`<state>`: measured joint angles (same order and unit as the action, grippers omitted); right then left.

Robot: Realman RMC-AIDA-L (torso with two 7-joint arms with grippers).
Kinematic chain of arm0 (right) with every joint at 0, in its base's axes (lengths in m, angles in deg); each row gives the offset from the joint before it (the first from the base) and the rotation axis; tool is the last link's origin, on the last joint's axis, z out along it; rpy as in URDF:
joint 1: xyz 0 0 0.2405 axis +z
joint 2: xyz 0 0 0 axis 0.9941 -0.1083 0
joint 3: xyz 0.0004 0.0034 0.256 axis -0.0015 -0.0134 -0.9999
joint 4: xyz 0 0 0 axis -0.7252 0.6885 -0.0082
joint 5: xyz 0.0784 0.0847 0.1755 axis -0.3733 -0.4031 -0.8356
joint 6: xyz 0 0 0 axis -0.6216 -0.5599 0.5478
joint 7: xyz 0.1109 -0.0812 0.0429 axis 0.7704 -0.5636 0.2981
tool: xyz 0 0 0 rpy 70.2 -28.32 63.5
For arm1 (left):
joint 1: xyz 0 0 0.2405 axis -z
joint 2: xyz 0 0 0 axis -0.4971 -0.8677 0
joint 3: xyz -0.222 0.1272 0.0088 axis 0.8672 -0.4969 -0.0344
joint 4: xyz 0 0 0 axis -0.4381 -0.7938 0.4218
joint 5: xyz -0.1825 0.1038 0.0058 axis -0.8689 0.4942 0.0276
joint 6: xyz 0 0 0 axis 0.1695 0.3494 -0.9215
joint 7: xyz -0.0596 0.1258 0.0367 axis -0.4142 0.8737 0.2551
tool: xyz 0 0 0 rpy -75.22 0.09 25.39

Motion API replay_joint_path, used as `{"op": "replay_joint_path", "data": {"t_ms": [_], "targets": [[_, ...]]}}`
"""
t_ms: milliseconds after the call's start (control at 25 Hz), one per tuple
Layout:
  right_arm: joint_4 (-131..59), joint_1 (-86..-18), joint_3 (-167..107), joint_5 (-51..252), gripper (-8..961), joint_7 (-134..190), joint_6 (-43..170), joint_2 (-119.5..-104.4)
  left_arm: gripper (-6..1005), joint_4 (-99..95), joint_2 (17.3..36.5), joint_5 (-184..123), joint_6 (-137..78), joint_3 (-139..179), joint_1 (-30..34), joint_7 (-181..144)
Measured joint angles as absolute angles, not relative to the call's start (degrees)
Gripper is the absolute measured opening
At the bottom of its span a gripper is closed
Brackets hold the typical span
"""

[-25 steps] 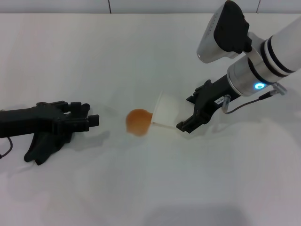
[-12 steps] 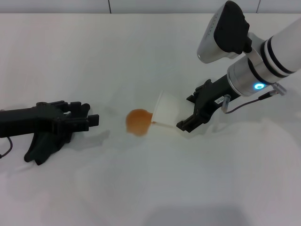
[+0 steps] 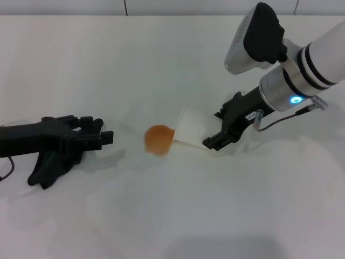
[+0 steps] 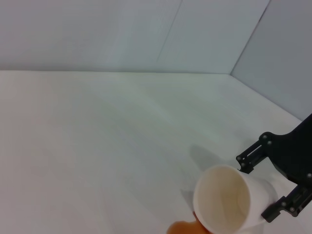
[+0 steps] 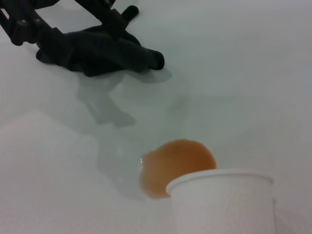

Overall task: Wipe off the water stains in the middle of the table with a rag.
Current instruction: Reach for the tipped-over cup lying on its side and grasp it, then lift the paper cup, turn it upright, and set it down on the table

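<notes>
The water stain (image 3: 158, 140), an orange roundish blob, lies mid-table (image 3: 161, 65); it also shows in the right wrist view (image 5: 175, 163) and at the edge of the left wrist view (image 4: 183, 228). My right gripper (image 3: 218, 129) is closing on a white paper cup (image 3: 188, 130), tipped on its side with its mouth at the stain's edge. The cup also shows in both wrist views (image 4: 226, 202) (image 5: 222, 204). My left gripper (image 3: 101, 138) rests low at the table's left, pointing toward the stain and well short of it, open above the black rag (image 3: 49, 166) (image 5: 97, 51), which lies on the table.
A grey wall (image 4: 146, 29) rises beyond the table's far edge. The right arm's white forearm (image 3: 318, 59) reaches in from the upper right, over the table.
Almost nothing. The right gripper and the tipped cup have shifted very slightly. The left arm and the rag have not moved.
</notes>
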<state>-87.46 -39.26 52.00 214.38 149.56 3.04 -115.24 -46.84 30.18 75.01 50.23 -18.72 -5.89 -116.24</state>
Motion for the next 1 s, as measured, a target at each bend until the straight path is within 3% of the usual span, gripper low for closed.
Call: {"op": "replay_joint_path", "data": {"t_ms": [120,560,1000], "targets": [[-87.51,-39.29,52.0,214.38,701,149.56,3.03,-115.24,890,-46.84,30.19,75.01,50.21,-18.71,-5.84,-116.24],[-92.82,-40.55,48.74,212.81,664,149.46,1.09,-114.73,890,-46.84,30.18,75.01,50.18,-18.71,-6.13,-116.24],[-99.42,-51.73,32.97,200.61,665,138.23,-0.2,-114.55,889,-46.84,30.02,75.0,49.56,-18.71,-5.87,-116.24]]}}
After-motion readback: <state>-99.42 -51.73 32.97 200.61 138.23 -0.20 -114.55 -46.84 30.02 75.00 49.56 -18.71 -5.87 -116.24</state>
